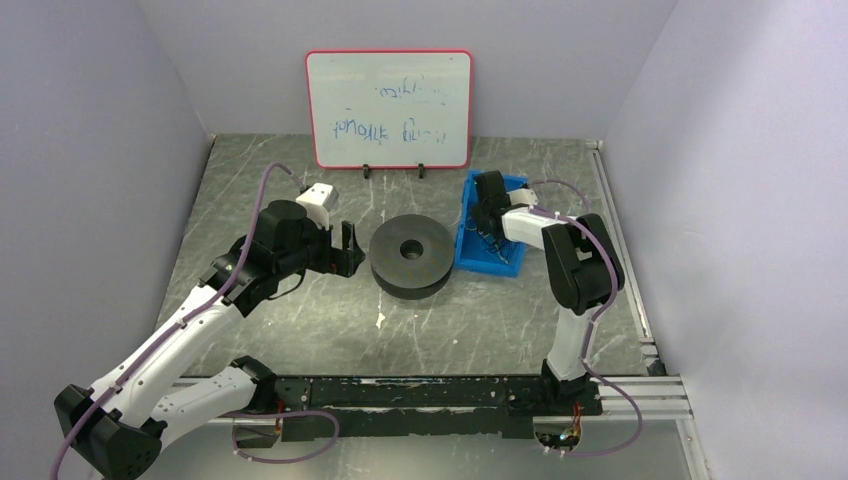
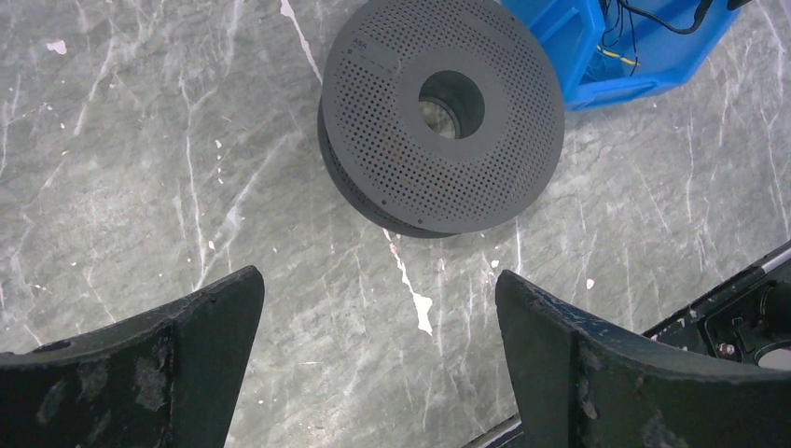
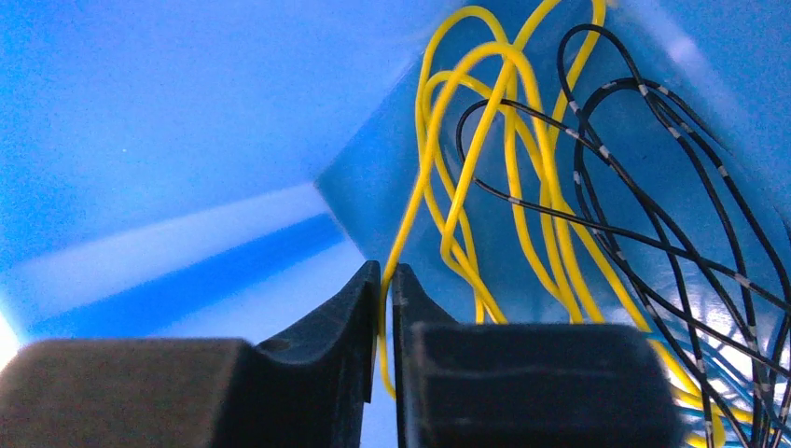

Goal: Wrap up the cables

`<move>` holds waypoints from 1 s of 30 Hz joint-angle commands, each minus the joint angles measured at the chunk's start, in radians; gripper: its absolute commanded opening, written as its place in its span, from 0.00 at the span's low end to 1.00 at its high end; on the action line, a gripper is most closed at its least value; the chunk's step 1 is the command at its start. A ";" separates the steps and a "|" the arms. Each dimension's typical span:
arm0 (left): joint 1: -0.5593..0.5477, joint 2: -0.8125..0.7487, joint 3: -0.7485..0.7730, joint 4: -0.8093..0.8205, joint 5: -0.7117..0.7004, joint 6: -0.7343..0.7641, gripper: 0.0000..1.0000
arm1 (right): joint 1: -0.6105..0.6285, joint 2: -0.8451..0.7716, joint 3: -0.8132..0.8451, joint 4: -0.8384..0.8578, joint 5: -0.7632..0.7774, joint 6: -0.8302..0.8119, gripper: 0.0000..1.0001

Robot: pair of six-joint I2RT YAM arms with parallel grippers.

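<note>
Judging by how things lie, the wrapping has barely begun. The cables [image 3: 485, 140], thin yellow strands, lie in a loose tangle inside the blue bin [image 1: 500, 262] at the right of the worktop [image 2: 140, 140], mixed with black wires [image 3: 653, 187] that carry pale bands. The dark perforated spool [image 2: 392, 140] lies flat just left of the bin, and no strand shows on it in either the overhead or the left wrist view. So nothing is wound yet: lifting a strand clear, carrying it to the spool and winding it all look to be left to do.

The right pincer [image 3: 386, 280] is reached down into the bin with its jaws pressed almost together, only a sliver of gap between them. One yellow strand runs down through that sliver, so it looks pinched, though the loops above it are crossed with other yellow loops and with the black wires and may drag along when lifted.

The left pincer [image 2: 378, 278] hangs over bare worktop near the spool's left side, jaws spread wide, holding nothing and touching nothing. It seems placed to steady the spool or take a strand end, which is only a guess
</note>
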 commanded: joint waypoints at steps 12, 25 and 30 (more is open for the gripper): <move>0.017 0.002 -0.009 0.016 -0.016 0.014 0.98 | -0.009 -0.198 -0.081 0.066 0.026 -0.030 0.00; 0.027 -0.001 -0.010 0.019 -0.007 0.013 0.98 | -0.009 -0.461 -0.102 0.054 0.092 -0.112 0.00; 0.027 0.000 -0.010 0.020 -0.008 0.012 0.98 | -0.008 -0.528 -0.103 0.064 0.096 -0.141 0.00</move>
